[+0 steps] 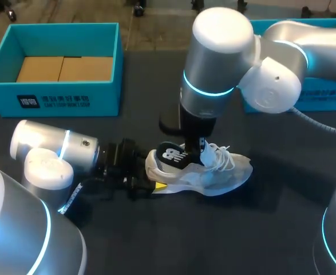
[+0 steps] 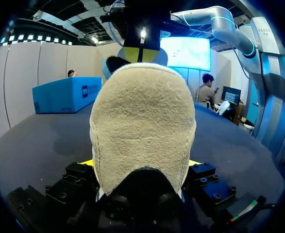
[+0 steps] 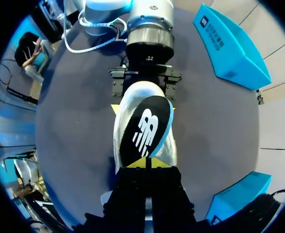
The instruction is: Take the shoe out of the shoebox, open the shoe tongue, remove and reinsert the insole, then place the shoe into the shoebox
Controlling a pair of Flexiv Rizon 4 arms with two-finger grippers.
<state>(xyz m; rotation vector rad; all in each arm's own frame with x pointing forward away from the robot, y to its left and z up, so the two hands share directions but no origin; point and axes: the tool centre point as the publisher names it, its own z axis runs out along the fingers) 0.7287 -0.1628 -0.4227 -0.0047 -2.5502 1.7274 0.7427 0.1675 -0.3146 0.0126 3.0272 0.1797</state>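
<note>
nearest, my left arm (image 1: 47, 163) lies low across the table (image 1: 259, 229) and its bulky links hide the surface beneath them. the left gripper (image 1: 147, 172) is clamped on the heel of the shoe (image 1: 213, 175), with a yellow tip pressed on each side. in its wrist view the pale heel fills most of what lies ahead, blocking the rest of the shoe. the shoe sits out on the dark table, well apart from either box, with its toe pointing away from the left gripper and its white laces (image 1: 222, 156) loose over the top. the black insole (image 1: 172, 156) rises tilted from the shoe's opening, logo side up. the right gripper (image 1: 195, 150) comes straight down over the shoe, with its tips pressed together on the middle of the insole. whether the insole's toe end sits inside the shoe i cannot tell. my right arm (image 1: 219, 63) stands tall above, covering the table behind the shoe and part of a second teal box (image 1: 328, 94) at the far right. at the far left the open teal shoebox (image 1: 53, 94) holds only brown cardboard (image 1: 64, 69).
</note>
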